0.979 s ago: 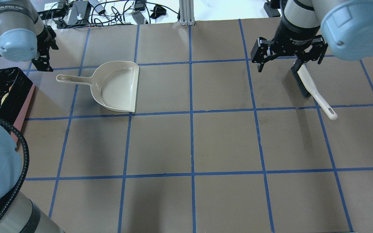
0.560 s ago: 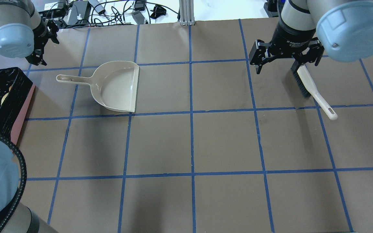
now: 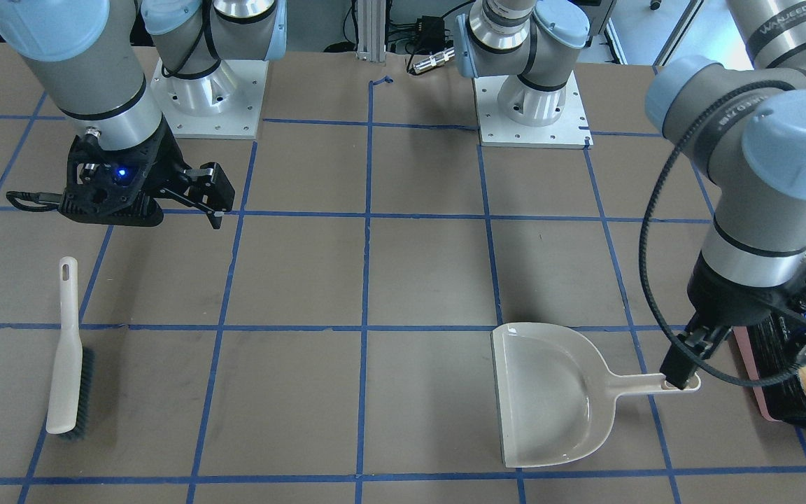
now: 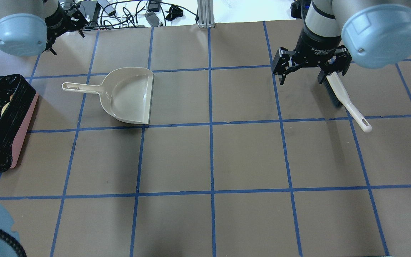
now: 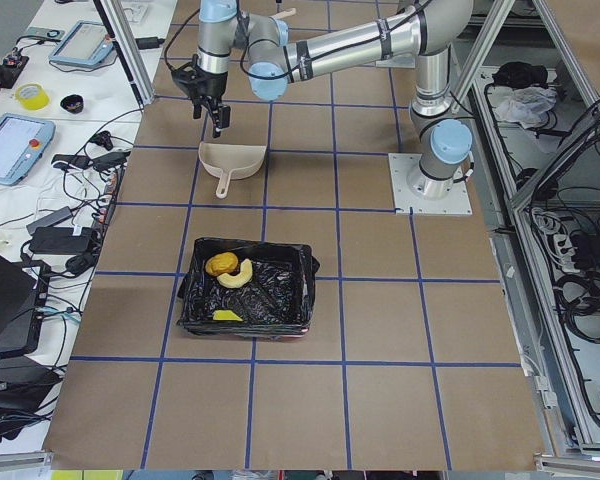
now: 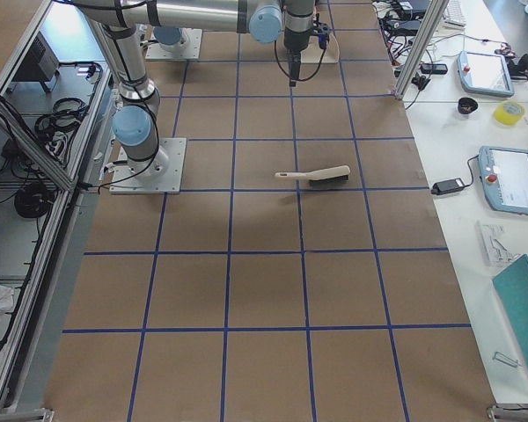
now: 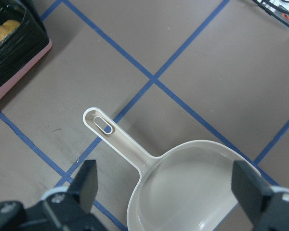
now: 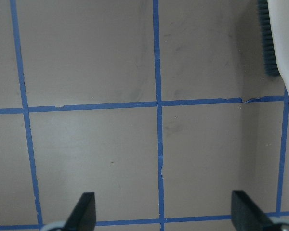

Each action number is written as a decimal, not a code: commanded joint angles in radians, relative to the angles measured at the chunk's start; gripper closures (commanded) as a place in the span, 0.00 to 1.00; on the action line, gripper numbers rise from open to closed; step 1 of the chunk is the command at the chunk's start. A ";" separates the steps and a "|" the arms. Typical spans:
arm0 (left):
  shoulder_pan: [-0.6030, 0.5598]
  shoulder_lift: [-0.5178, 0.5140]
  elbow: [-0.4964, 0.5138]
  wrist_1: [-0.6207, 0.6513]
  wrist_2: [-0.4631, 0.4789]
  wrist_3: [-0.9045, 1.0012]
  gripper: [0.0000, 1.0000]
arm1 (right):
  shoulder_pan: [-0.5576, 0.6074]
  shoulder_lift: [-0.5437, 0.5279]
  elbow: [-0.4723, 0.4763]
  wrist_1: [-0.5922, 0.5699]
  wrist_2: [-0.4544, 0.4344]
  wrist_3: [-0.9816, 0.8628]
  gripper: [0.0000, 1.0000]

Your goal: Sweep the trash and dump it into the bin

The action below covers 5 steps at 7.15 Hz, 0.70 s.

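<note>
The pink bin (image 4: 20, 135) with its black bag stands at the table's left edge. In the exterior left view the bin (image 5: 302, 290) holds the bread roll (image 5: 218, 264), the croissant (image 5: 236, 278) and the yellow sponge (image 5: 224, 315). The beige dustpan (image 4: 128, 96) lies flat and empty to the right of the bin. My left gripper (image 7: 168, 185) is open and empty, hovering above the dustpan's handle (image 7: 111, 132). A white brush (image 4: 337, 91) with dark bristles lies on the table at the right. My right gripper (image 4: 307, 71) is open and empty, raised beside the brush's bristle end.
Brown table paper with a blue tape grid covers the work area. Cables and electronics (image 4: 120, 12) lie beyond the far edge. The arm bases (image 3: 529, 105) stand at the robot's side of the table. The dustpan also shows in the front view (image 3: 550, 392).
My left gripper has moved away from the dustpan handle toward the table's far edge, and its elbow has moved but still shows in the lower left corner. My right gripper has shifted slightly away from the brush.
</note>
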 commanded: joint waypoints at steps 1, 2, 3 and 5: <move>-0.047 0.053 0.001 -0.107 -0.034 0.202 0.00 | 0.000 0.002 0.007 -0.011 0.000 -0.007 0.00; -0.061 0.070 -0.002 -0.130 -0.128 0.229 0.00 | 0.000 0.002 0.009 -0.033 0.000 -0.010 0.00; -0.076 0.087 -0.004 -0.158 -0.147 0.298 0.00 | 0.000 0.002 0.009 -0.033 0.000 -0.009 0.00; -0.105 0.130 -0.022 -0.267 -0.152 0.430 0.00 | 0.000 0.002 0.010 -0.031 0.002 -0.007 0.00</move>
